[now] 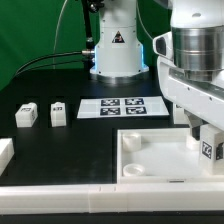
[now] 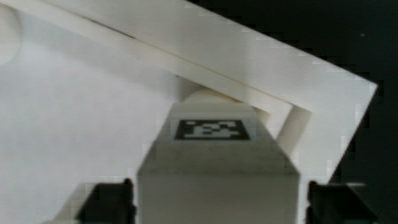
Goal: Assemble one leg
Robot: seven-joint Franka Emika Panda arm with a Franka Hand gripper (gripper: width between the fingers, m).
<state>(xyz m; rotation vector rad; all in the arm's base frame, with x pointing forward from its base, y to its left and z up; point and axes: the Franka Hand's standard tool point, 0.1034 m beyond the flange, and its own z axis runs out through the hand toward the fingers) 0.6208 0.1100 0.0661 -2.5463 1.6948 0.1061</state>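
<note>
Claw (image 1: 207,140): low over the corner of the tray at the exterior view's right, opening around the leg, as far as the wrist view tells; black fingers (image 2: 111,203) flank the block on both sides.
Leg: small white stubby plastic block with a black-and-white square marker (image 1: 210,150), marker face plain in the wrist view (image 2: 214,129), between the opening fingers and apparently touching or just above the tray's corner.
Tray: big white square tray-like plastic piece with raised rim (image 1: 150,140), lying on the black tabletop (image 1: 60,85) toward the exterior view's right; corner socket itself hidden behind the claw.
Step in hand, as judged: seating the leg in the tray's corner socket.
Doing it well: keep the block upright, line its foot squarely over the socket, lower slowly, press or twist straight without dragging the tray sideways; loosen the grip only once the leg sits firm.
Risk: tilted entry could jam the leg against the rim or shove the tray.
Spare legs: two like white blocks (image 1: 27,114) (image 1: 58,112) side by side near the exterior view's left, well apart from the tray.
Marker board: thin flat white board with several tags (image 1: 122,106), between the spare blocks and the tray, untouched.
White bar: long piece (image 1: 90,196) along the near edge.
</note>
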